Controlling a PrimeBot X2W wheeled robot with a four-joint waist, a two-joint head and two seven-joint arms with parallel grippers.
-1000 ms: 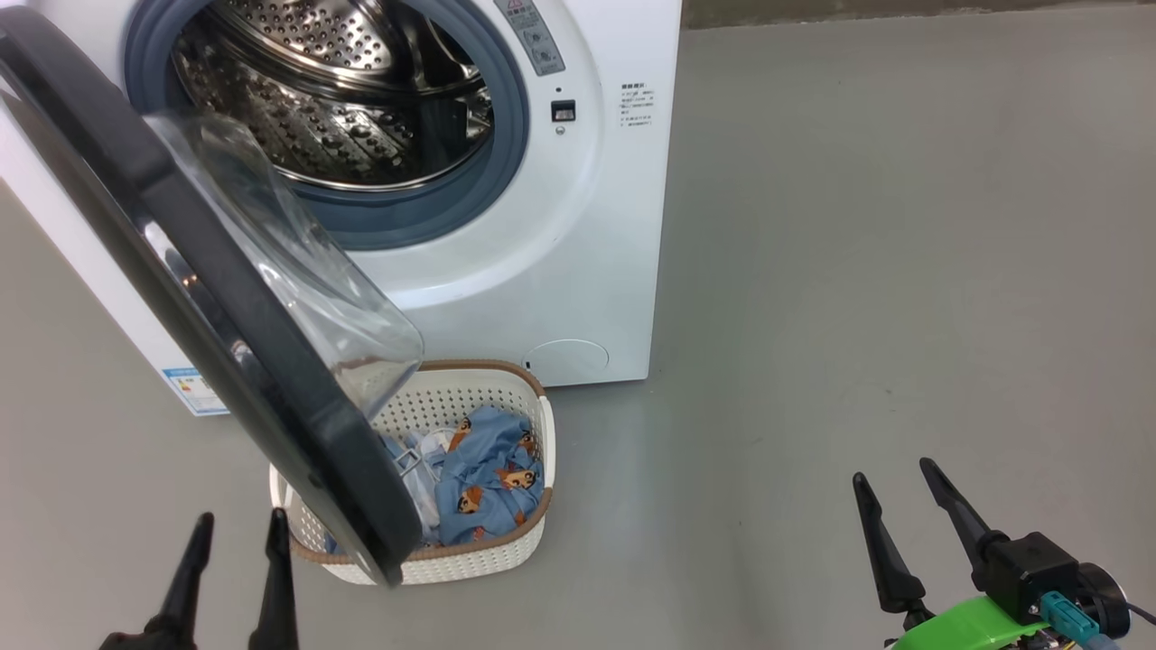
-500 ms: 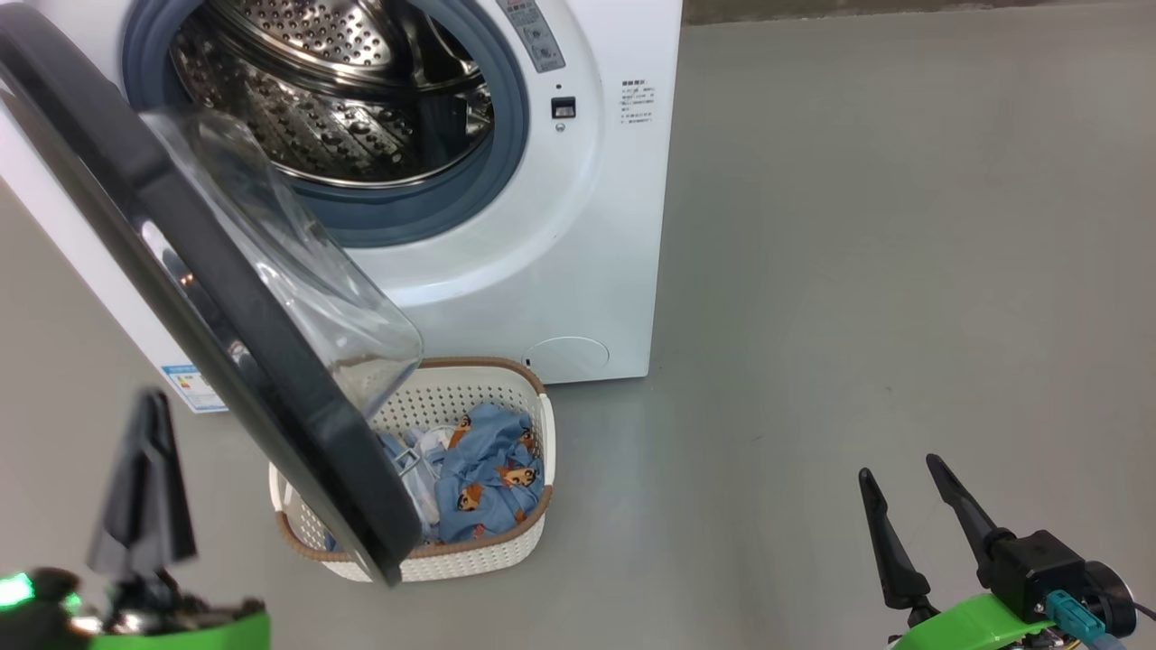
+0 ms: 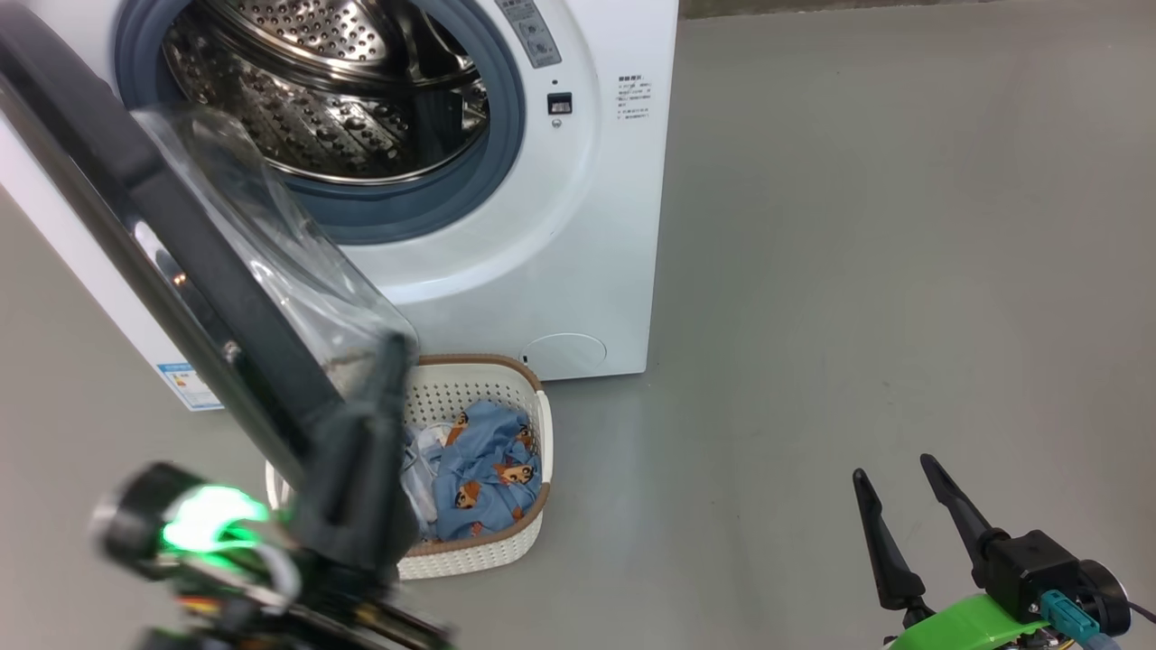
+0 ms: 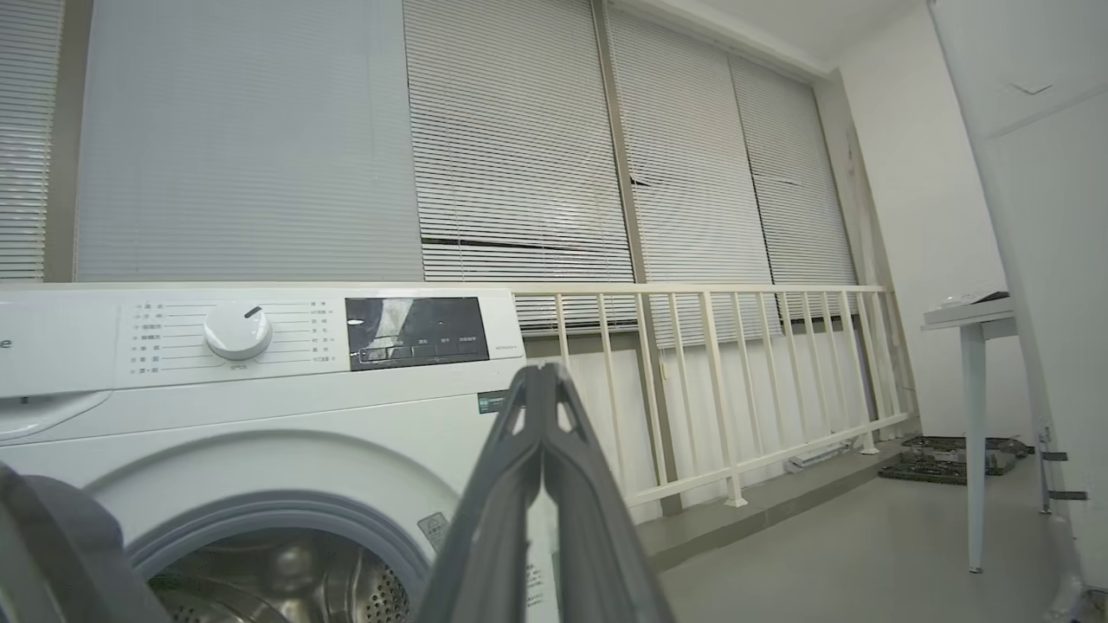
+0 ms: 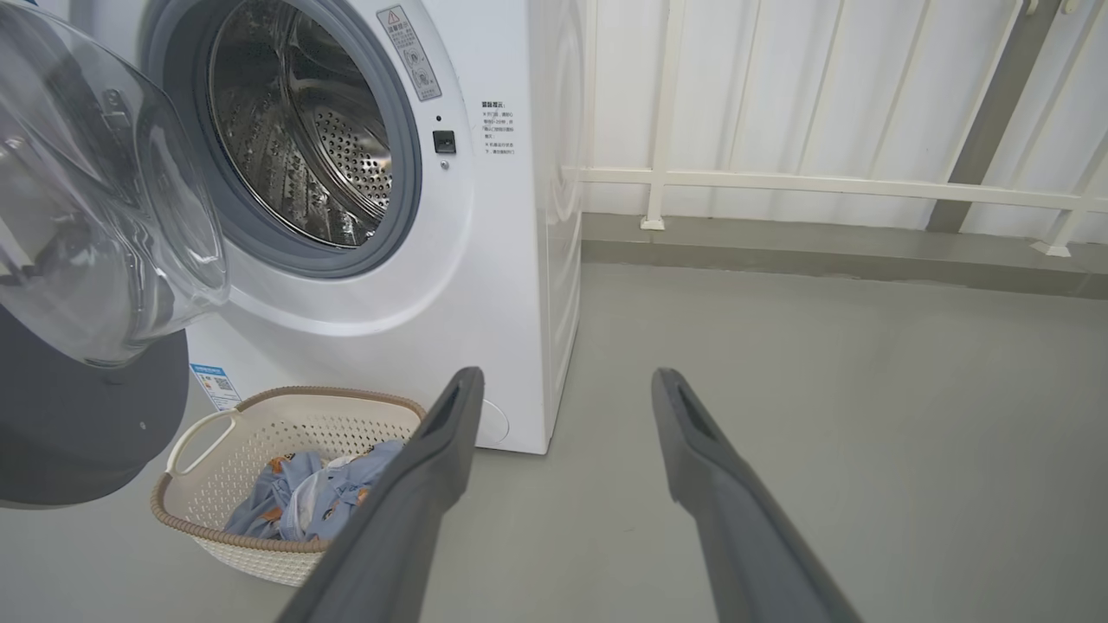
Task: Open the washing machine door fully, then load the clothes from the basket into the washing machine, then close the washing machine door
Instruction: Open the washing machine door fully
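Note:
The washing machine (image 3: 560, 226) stands at the upper left with its steel drum showing. Its black door (image 3: 181, 244) hangs partly open, the glass bowl reaching over the basket (image 3: 479, 555). Blue printed clothes (image 3: 483, 465) lie inside the basket. My left gripper (image 3: 393, 357) is raised and blurred, shut with nothing in it, and it overlaps the door's lower edge. In the left wrist view the left gripper (image 4: 541, 372) points at the washing machine (image 4: 286, 389). My right gripper (image 3: 892, 468) stands open over the floor, lower right. Between the right gripper's (image 5: 567, 381) open fingers I see the floor, with the basket (image 5: 216, 424), clothes (image 5: 303, 502) and door (image 5: 95, 415) to the left.
Grey floor (image 3: 858, 271) stretches to the right of the machine. Behind it a white railing (image 4: 710, 381) runs along a wall of blinds. A white table (image 4: 969, 320) stands at the far right of the left wrist view.
My left gripper has shut and swung up and to the right, from the lower left corner to in front of the door's lower edge. The right gripper has stayed put.

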